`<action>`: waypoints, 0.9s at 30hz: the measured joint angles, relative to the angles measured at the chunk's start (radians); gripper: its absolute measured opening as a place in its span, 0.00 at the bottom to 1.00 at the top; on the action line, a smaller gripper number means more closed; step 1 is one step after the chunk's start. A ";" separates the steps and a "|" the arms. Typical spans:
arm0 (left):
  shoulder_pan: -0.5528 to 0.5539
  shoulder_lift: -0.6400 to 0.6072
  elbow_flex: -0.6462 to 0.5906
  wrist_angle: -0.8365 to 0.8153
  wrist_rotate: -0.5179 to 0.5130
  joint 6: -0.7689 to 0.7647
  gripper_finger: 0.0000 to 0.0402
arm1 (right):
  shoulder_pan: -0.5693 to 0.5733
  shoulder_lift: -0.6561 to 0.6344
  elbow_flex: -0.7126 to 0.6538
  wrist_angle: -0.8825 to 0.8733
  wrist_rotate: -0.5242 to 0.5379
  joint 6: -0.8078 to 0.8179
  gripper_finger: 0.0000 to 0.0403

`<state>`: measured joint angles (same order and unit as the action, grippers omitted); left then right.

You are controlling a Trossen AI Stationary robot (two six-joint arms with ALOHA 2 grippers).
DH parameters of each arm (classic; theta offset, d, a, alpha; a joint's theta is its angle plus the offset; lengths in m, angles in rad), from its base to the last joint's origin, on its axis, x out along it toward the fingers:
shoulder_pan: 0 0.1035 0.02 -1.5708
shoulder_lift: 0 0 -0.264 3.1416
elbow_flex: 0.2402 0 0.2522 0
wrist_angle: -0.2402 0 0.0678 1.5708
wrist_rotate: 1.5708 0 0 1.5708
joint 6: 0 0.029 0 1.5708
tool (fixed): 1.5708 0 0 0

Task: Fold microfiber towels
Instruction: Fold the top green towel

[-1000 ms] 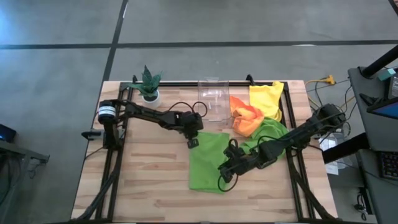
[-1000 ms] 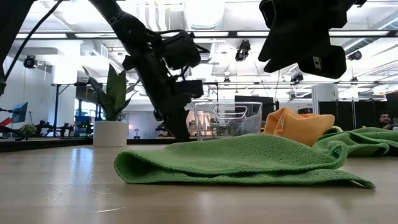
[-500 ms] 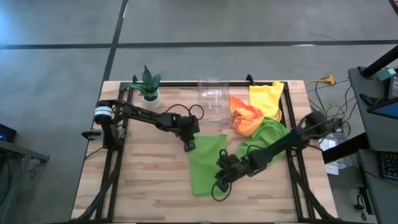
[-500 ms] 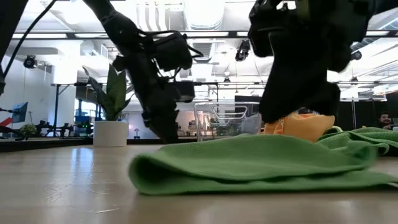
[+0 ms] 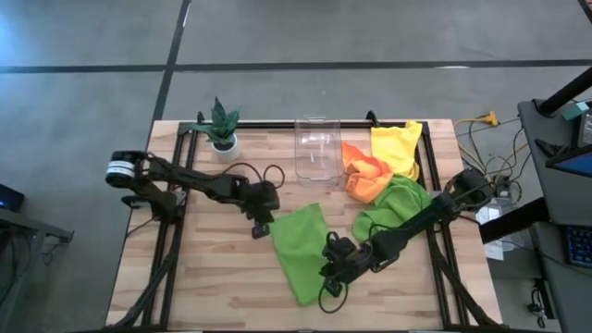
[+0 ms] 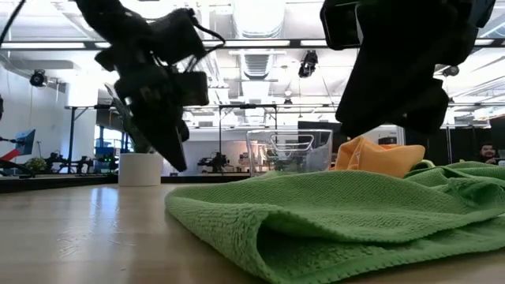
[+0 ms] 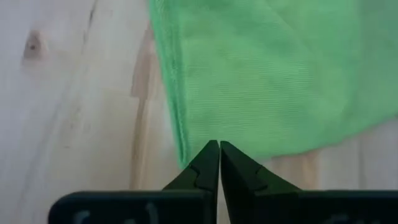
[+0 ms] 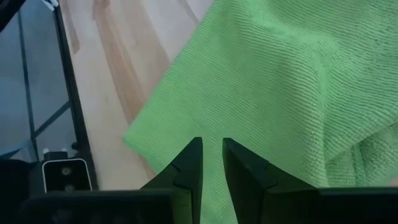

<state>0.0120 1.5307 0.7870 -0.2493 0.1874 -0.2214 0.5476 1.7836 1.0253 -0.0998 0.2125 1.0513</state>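
While bare table (image 5: 213, 277) flanks green towel's (image 5: 298, 245) apparently folded edge.

One lime towel (image 5: 301, 251) lay folded over at the table's near middle, while a second lime towel (image 5: 400, 205), an orange towel (image 5: 364, 175) and a yellow towel (image 5: 396, 147) sat crumpled far right.

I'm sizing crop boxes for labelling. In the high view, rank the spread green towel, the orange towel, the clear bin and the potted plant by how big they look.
1. Spread green towel
2. Orange towel and clear bin: look alike, not ranked
3. Potted plant
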 joint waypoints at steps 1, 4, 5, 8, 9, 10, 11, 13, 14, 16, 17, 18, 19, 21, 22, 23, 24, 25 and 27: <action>0.000 -0.009 -0.017 0.025 0.019 0.002 0.00 | 0.000 0.000 -0.001 0.001 0.000 0.000 0.14; 0.000 -0.026 -0.058 0.111 0.073 0.016 0.01 | 0.000 0.003 -0.003 0.006 0.004 -0.003 0.14; 0.000 -0.025 -0.067 0.138 0.080 0.016 0.03 | 0.002 0.003 -0.007 0.006 0.008 -0.009 0.14; 0.001 0.003 -0.081 0.127 0.070 0.016 0.09 | 0.005 0.005 -0.022 0.003 0.009 -0.030 0.14; 0.002 0.016 -0.082 0.128 0.059 0.016 0.11 | 0.005 0.005 -0.027 0.001 0.009 -0.034 0.14; 0.002 0.026 -0.081 0.133 0.050 0.017 0.14 | 0.005 0.007 -0.030 -0.003 0.008 -0.042 0.14; 0.002 0.038 -0.081 0.139 0.043 0.018 0.16 | 0.005 0.007 -0.032 -0.002 -0.002 -0.055 0.14; 0.002 0.068 -0.078 0.164 0.041 0.017 0.20 | 0.005 0.015 -0.032 0.008 -0.028 -0.081 0.14; 0.002 0.081 -0.078 0.170 0.043 0.017 0.22 | 0.005 0.020 -0.032 0.010 -0.043 -0.092 0.14; 0.002 0.093 -0.076 0.180 0.044 0.011 0.26 | 0.007 0.037 -0.032 0.010 -0.077 -0.107 0.14; 0.003 0.096 -0.075 0.182 0.046 0.007 0.27 | 0.009 0.045 -0.032 0.008 -0.088 -0.111 0.14; 0.003 0.096 -0.075 0.182 0.047 -0.001 0.29 | 0.011 0.054 -0.031 0.007 -0.094 -0.111 0.14; 0.004 0.095 -0.075 0.182 0.047 -0.005 0.30 | 0.012 0.063 -0.029 0.012 -0.098 -0.113 0.14; 0.005 0.087 -0.075 0.178 0.044 -0.006 0.32 | 0.014 0.082 -0.026 0.008 -0.108 -0.116 0.14; 0.006 0.082 -0.075 0.171 0.037 -0.007 0.33 | 0.014 0.088 -0.023 0.008 -0.112 -0.115 0.14; 0.007 0.076 -0.077 0.169 0.021 -0.007 0.34 | 0.014 0.098 -0.021 0.010 -0.114 -0.115 0.14; 0.007 0.072 -0.077 0.166 0.001 -0.008 0.35 | 0.013 0.105 -0.019 0.011 -0.116 -0.114 0.14; 0.008 0.070 -0.077 0.166 -0.017 -0.008 0.36 | 0.013 0.111 -0.018 0.012 -0.116 -0.114 0.14; 0.008 0.060 -0.077 0.162 -0.046 -0.008 0.38 | 0.013 0.122 -0.014 0.016 -0.124 -0.108 0.14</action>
<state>0.0197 1.5908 0.7097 -0.0875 0.1414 -0.2295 0.5606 1.9052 1.0115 -0.0834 0.0889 0.9435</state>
